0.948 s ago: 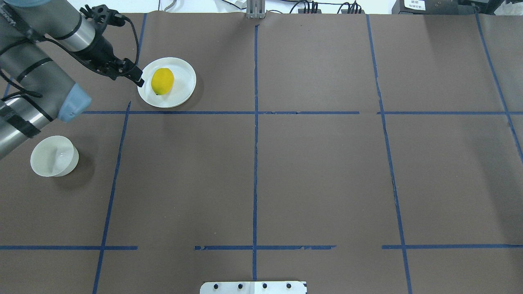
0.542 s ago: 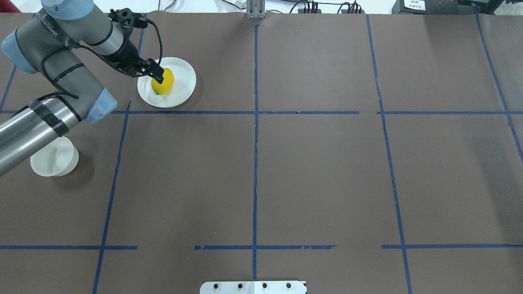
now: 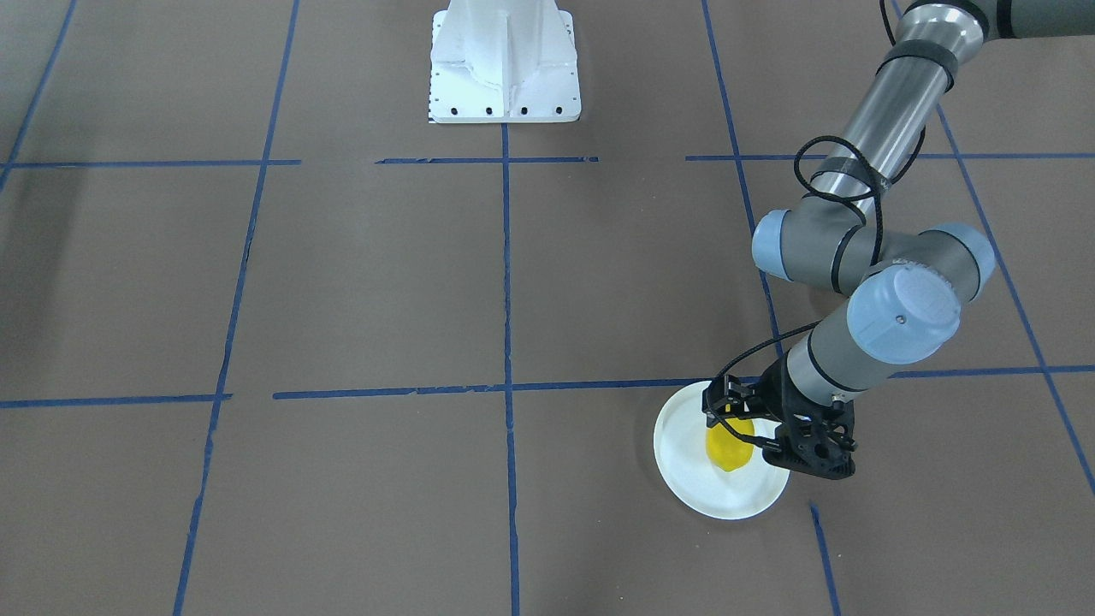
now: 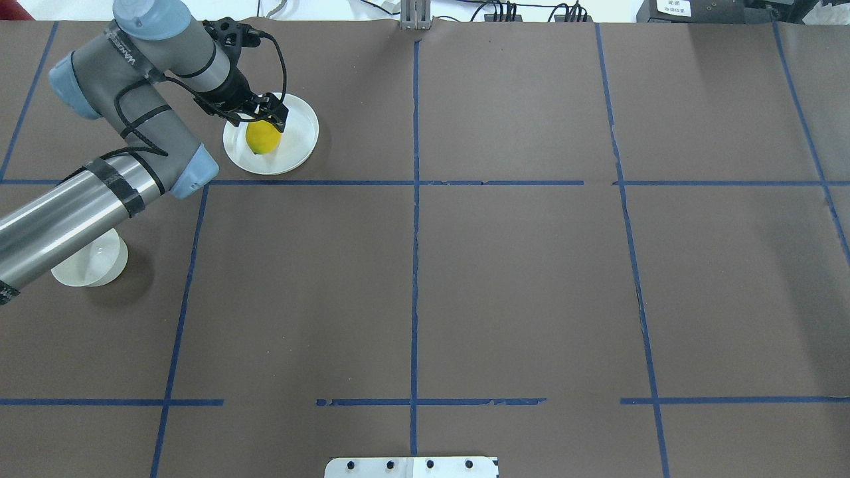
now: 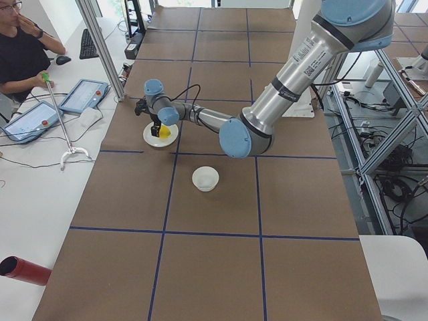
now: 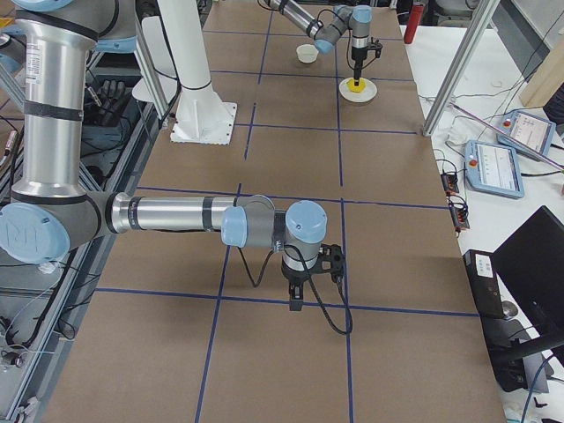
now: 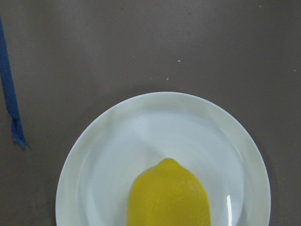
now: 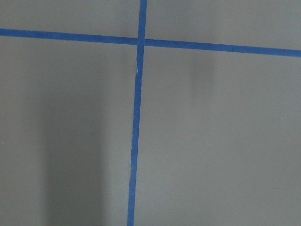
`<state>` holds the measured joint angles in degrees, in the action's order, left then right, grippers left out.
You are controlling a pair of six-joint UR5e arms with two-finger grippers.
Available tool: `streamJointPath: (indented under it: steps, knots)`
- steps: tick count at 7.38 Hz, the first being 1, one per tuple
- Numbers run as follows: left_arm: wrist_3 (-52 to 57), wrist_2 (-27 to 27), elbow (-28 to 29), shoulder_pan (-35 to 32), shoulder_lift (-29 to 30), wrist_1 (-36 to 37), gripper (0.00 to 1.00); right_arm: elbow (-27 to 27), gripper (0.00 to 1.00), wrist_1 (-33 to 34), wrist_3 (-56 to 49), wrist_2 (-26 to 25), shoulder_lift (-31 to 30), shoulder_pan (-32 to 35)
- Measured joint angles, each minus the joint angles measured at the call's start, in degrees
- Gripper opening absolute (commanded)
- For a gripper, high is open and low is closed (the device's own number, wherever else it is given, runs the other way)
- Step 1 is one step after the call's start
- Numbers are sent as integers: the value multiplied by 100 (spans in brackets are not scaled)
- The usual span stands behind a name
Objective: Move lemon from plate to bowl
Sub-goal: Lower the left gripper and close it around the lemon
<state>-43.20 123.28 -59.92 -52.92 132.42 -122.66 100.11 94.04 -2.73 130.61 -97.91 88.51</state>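
Lemon (image 4: 262, 139) lies on the plate (image 4: 302, 133) near the desk's far-left corner; left gripper (image 4: 257, 121) straddles it, jaws spread, ready to grasp.

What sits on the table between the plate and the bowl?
Only brown paper and blue tape between plate and bowl, seen in the exterior left view.

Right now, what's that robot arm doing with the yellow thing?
The robot's left gripper is down over the lemon, with its fingers open on either side. The lemon lies on the white plate and has not been lifted yet. The little white bowl it should go into stands empty, nearer the robot.
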Motion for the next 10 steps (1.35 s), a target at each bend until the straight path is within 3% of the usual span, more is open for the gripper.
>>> streamJointPath:
  steps: [4,5,7,8,10]
  knots:
    - [-100,-109,174,145,-3,-179,95,0,100,0,0,0,0,0]
    - [-100,-111,195,162,-8,-200,75,0,100,0,0,0,0,0]
    - [-112,-109,205,186,-22,-315,15,0,100,0,0,0,0,0]
    - [-123,-97,187,176,-21,-344,0,0,100,0,0,0,0,0]
    - [-134,155,-272,-23,-172,-282,0,0,100,0,0,0,0,0]
